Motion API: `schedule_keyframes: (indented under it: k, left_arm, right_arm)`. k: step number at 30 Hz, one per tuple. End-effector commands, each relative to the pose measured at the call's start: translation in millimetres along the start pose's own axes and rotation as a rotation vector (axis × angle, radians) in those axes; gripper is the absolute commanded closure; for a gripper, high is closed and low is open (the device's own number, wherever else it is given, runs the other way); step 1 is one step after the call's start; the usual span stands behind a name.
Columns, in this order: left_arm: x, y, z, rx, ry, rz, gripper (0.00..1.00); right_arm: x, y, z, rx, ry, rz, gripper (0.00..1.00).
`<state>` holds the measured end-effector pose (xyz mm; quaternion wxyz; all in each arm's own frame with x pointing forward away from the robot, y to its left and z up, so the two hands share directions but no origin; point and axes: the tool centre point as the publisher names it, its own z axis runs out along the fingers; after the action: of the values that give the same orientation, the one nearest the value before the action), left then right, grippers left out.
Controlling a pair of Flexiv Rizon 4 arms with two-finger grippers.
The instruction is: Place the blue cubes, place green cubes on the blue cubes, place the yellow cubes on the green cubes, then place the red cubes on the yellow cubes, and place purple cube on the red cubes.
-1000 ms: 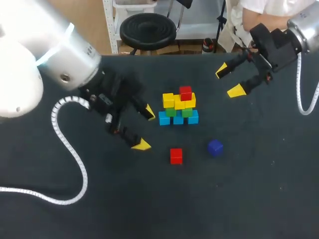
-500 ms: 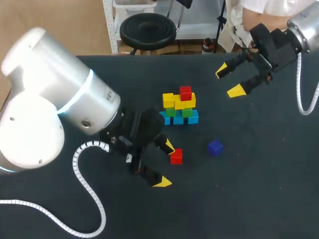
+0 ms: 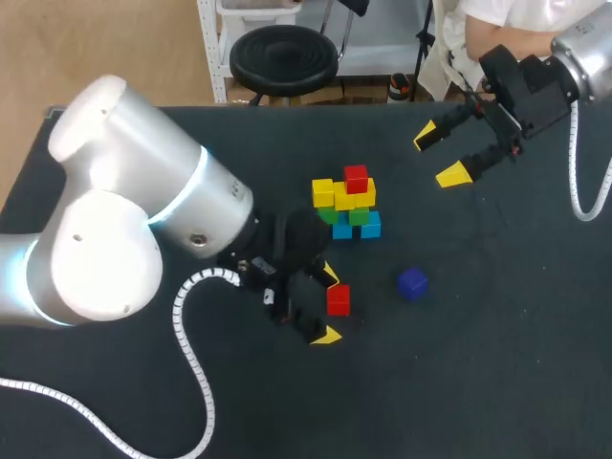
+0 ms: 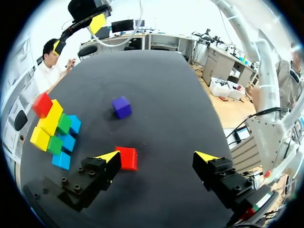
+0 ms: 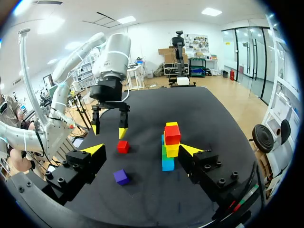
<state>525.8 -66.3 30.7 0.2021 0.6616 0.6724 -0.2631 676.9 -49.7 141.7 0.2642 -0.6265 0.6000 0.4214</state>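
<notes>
A stepped stack stands upright on the dark surface (image 3: 478, 363). It has blue cubes (image 3: 371, 225) at the bottom, green cubes (image 3: 359, 216) on them, yellow cubes (image 3: 323, 192) above, and the top red cube (image 3: 356, 178) crowning it. The loose red cube (image 3: 338, 299) lies flat near the stack. The purple cube (image 3: 412, 283) lies apart from both.
</notes>
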Motion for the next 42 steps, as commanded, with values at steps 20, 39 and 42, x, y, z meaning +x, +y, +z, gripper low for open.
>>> schedule_keyframes:
  k: [20, 39, 42]
  left_arm:
    - [2.7, 29.6, 9, 0.065, 0.054, -0.155, 0.00]
    - [7.9, 31.1, 22, 0.010, 0.105, -0.181, 0.00]
    - [7.2, 31.6, 21, -0.006, 0.124, -0.176, 0.00]
  right_arm:
    - [0, 1, 0, 0.003, 0.001, 0.000, 0.00]
    - [0, 1, 0, 0.003, 0.001, 0.000, 0.00]
    - [0, 1, 0, 0.003, 0.001, 0.000, 0.00]
